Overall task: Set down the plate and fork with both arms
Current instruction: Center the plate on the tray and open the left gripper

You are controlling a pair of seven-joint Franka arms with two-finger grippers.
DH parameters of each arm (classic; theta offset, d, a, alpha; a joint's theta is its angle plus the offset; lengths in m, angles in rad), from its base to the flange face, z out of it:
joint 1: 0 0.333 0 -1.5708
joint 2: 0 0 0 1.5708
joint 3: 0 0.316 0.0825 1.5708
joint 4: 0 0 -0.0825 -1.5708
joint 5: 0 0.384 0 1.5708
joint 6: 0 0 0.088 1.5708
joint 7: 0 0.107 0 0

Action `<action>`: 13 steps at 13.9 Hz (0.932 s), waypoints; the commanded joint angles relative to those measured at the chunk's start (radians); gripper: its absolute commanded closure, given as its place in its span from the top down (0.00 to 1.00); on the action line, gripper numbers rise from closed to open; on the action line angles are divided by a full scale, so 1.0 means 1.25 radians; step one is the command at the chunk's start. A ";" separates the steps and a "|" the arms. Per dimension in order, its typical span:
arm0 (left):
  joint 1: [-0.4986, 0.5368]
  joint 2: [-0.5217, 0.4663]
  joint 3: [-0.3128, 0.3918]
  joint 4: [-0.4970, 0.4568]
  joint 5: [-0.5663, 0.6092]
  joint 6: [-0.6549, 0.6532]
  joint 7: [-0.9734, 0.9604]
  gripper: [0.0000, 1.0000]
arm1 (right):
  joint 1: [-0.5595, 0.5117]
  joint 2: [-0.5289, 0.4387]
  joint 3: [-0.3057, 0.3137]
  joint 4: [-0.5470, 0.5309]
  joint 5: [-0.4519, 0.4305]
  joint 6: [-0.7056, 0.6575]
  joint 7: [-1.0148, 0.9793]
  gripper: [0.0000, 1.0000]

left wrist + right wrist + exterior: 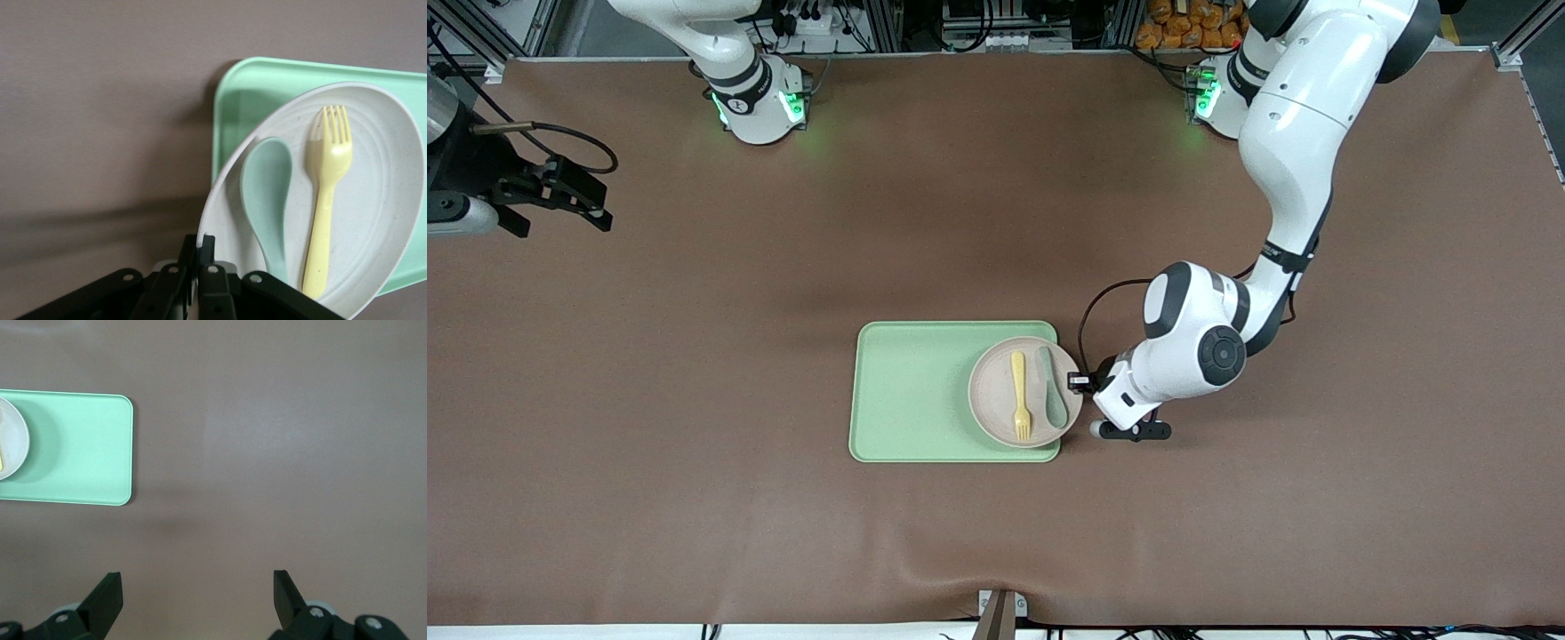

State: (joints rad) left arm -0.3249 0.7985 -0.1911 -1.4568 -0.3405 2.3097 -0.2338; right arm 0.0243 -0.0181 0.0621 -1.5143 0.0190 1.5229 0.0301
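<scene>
The left gripper (198,257) has its jaws clamped together on the rim of the plate (373,200), pinching the edge that faces the left arm's end of the worktop. In the left wrist view the black fingers (215,280) meet tightly on the thin pale rim, and the plate looks tipped, its held edge raised above the tray beneath it. On the plate lie the fork (325,200) and the spoon (267,197), side by side and lengthwise parallel, the spoon being the one closer to the held rim; the fork's tines and the spoon's bowl point toward the front camera. In the front view the plate (996,404) sits over the end of the green tray (911,391) that is toward the left arm, its rim reaching slightly past the tray's edge, with the yellow fork (1020,396) near its middle and the grey-green spoon (1053,387) next to it. The left gripper (1083,382) is just beside the tray there, at the end of the white left arm (1294,133), which bends down from its base to the worktop (694,356). The right gripper (569,200) waits well apart from the tray, held over the brown worktop toward the right arm's end; its jaws stand wide apart with nothing between them, and in the right wrist view the two fingers (107,597) frame bare worktop with the tray (80,447) seen farther off.
</scene>
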 commanded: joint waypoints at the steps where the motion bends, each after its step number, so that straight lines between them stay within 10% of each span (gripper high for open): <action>1: -0.028 0.018 0.012 0.027 -0.010 0.019 0.008 0.00 | 0.001 -0.011 -0.002 -0.011 -0.002 0.005 0.005 1.00; 13: -0.108 0.105 0.013 0.081 -0.007 0.124 -0.001 0.01 | 0.003 -0.011 -0.002 -0.010 -0.002 0.004 0.005 1.00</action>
State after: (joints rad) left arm -0.4328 0.9103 -0.1881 -1.3904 -0.3405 2.4461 -0.2302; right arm 0.0244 -0.0181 0.0621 -1.5143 0.0190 1.5230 0.0301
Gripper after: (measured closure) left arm 0.956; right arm 0.000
